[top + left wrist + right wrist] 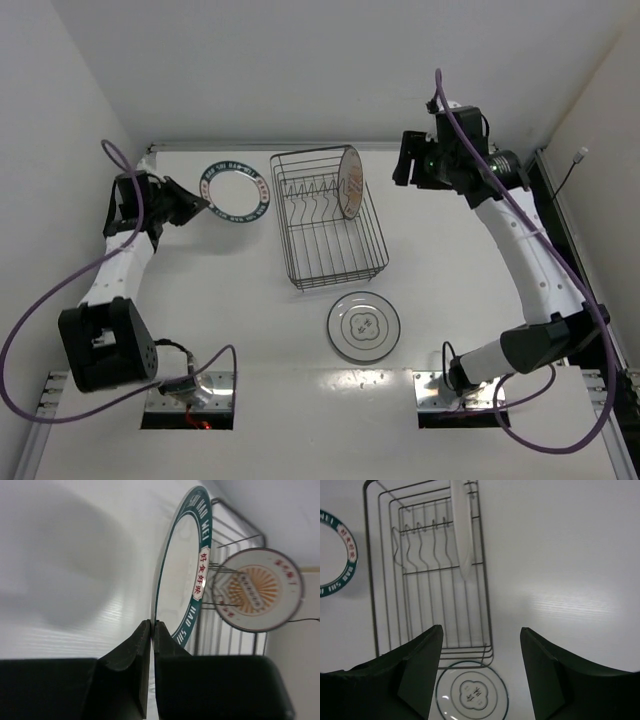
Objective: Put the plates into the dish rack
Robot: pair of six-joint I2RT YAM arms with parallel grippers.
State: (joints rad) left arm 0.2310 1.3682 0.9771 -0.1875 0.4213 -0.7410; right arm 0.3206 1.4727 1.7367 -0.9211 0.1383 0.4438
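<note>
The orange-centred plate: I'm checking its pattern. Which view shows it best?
Left wrist: the orange-centred plate faces that camera, sunburst clear. The top view shows it upright in the dish rack, face foreshortened; the right wrist sees only its white edge.

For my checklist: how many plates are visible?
3: the teal-rimmed plate is held left of the dish rack, the orange plate stands inside it, the grey-ringed plate lies before it.

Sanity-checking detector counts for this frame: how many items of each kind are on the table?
Plates: 2 (orange plate, grey plate)
Rack: 1
Total: 3
</note>
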